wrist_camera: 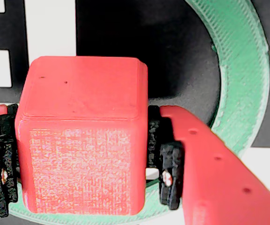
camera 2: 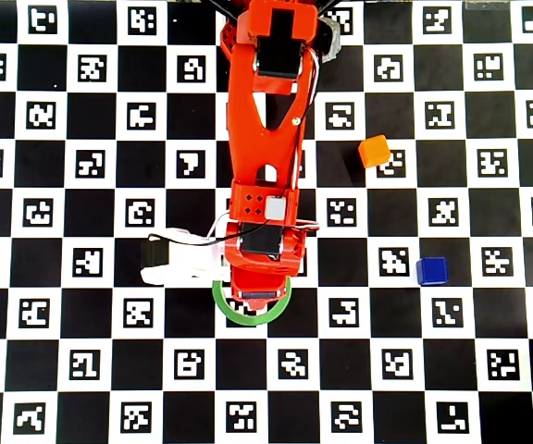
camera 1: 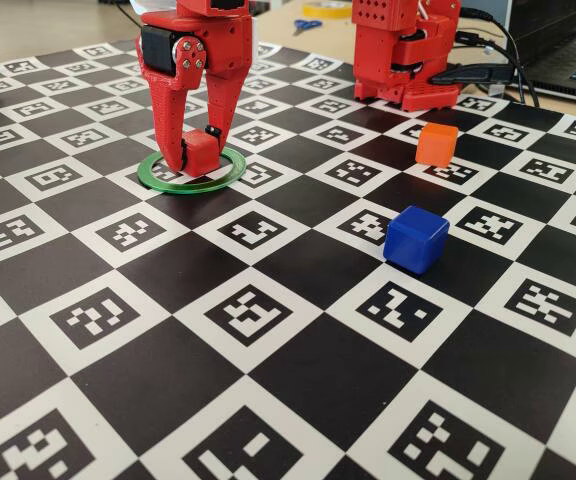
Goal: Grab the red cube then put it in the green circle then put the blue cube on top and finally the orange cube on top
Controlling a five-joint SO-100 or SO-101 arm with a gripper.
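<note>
- Nearest the fixed camera, the blue cube (camera 1: 417,238) sits alone on the checkered marker board (camera 1: 268,400) that covers the bench, well apart from the arm; from overhead it (camera 2: 431,270) lies to the right of the ring.
- Farther back in the fixed view, the orange cube (camera 1: 436,145) rests on the board near the arm's red base (camera 1: 403,50); overhead it (camera 2: 374,151) is up and right of the arm.
- The claw (camera 1: 197,160) points down over the green circle (camera 1: 158,175) and is clenched on the red cube (camera 1: 203,152).
- In the wrist view the red cube (wrist_camera: 81,140) fills the gap between the black pads (wrist_camera: 165,159), both pressed to its sides, with the green circle (wrist_camera: 243,84) curving behind and below it.
- The cube sits within the ring's opening; whether it touches the board cannot be told.
- Overhead, the arm hides the cube, and only the lower arc of the green circle (camera 2: 248,317) shows.
</note>
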